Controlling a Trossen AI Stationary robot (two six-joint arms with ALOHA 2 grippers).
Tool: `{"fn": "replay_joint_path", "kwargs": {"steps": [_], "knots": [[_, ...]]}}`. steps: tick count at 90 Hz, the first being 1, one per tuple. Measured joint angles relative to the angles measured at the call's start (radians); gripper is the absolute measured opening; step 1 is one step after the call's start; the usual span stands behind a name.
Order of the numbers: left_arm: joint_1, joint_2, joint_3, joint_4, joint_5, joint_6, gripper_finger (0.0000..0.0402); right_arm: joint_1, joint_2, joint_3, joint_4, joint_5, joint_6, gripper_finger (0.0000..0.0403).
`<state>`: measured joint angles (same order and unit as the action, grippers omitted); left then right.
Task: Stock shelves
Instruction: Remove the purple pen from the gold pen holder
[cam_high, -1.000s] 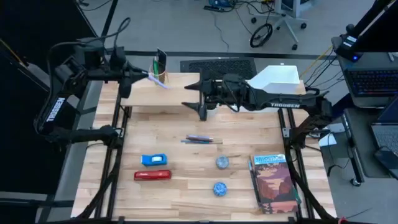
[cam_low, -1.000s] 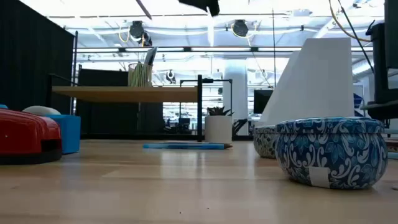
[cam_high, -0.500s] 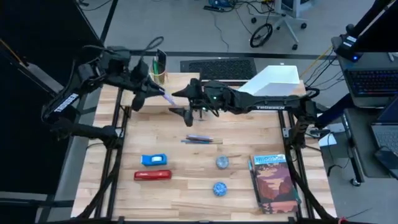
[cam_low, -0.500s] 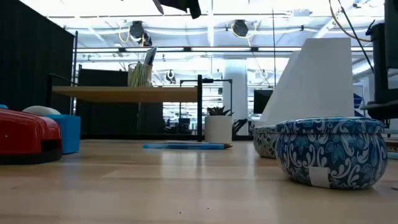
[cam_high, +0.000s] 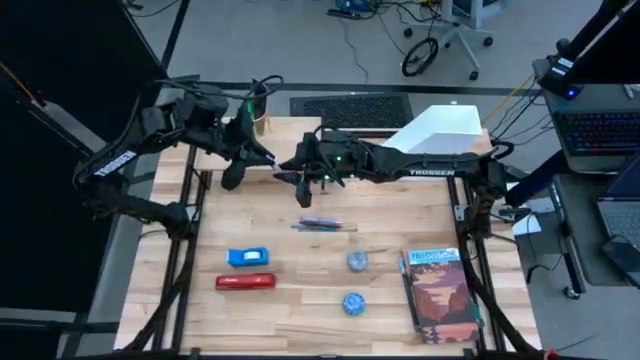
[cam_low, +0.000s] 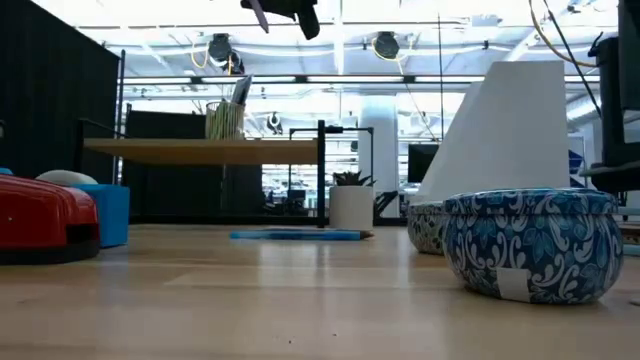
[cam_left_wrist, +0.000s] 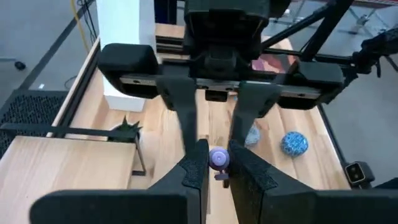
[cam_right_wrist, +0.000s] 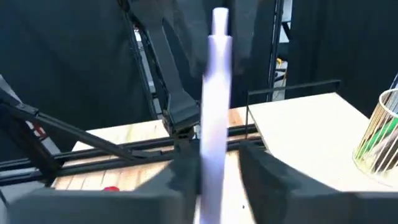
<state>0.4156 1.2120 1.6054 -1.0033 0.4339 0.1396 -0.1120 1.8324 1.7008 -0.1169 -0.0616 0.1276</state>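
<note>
A purple pen (cam_high: 268, 160) is held in the air over the near edge of the light-wood shelf (cam_high: 290, 135), between my two grippers. My left gripper (cam_high: 250, 158) comes from the left and is shut on one end. My right gripper (cam_high: 285, 170) faces it from the right, its fingers closed in on the pen's other end. A wire cup of pens (cam_high: 260, 112) stands on the shelf's far side. The white file holder (cam_high: 445, 125) stands at the far right. My left gripper pinches the pen near one end (cam_left_wrist: 217, 157) between its two fingers, coming level from the table's left, along the pen. The pen is lifted clear. My right gripper has the pen's other end (cam_right_wrist: 214, 149) between its two fingers, coming level from the right, along the pen.
On the table lie two pens (cam_high: 322, 224), a blue box (cam_high: 247, 257), a red stapler (cam_high: 245, 282), two blue patterned tins (cam_high: 357, 261) (cam_high: 353, 302) and a Yellowstone book (cam_high: 440, 295). The shelf's black legs (cam_low: 321, 175) stand near the table's middle.
My left gripper has carried the pen from the shelf's far left toward the right and the near side. My right gripper has turned toward it, moved left, and its fingers have closed in around the pen's free end.
</note>
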Motion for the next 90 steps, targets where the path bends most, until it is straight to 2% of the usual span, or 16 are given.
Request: {"fn": "replay_joint_path", "kwargs": {"steps": [8, 26, 38, 58, 70, 90], "knots": [[0.000, 0.000, 0.000, -0.006, -0.001, -0.001, 0.0032, 0.000, -0.001, 0.000, -0.021, -0.001, 0.000, 0.0020], [0.000, 0.001, -0.001, -0.013, -0.002, -0.002, 0.0032, 0.002, -0.003, 0.003, -0.054, -0.001, 0.023, 0.0030], [-0.001, 0.003, -0.003, -0.023, -0.026, 0.013, 0.0038, 0.008, -0.005, 0.005, -0.106, 0.003, 0.025, 0.0021], [0.001, -0.003, 0.001, -0.088, -0.213, 0.061, 0.0117, 0.020, 0.000, -0.003, -0.335, 0.008, 0.034, 0.0021], [0.002, -0.001, 0.000, -0.134, -0.280, 0.077, 0.0167, 0.022, -0.002, -0.027, -0.463, 0.014, 0.044, 0.0023], [0.003, -0.008, 0.000, -0.167, -0.388, 0.079, 0.0200, 0.040, -0.001, -0.187, -0.449, 0.009, 0.032, 0.0023]]}}
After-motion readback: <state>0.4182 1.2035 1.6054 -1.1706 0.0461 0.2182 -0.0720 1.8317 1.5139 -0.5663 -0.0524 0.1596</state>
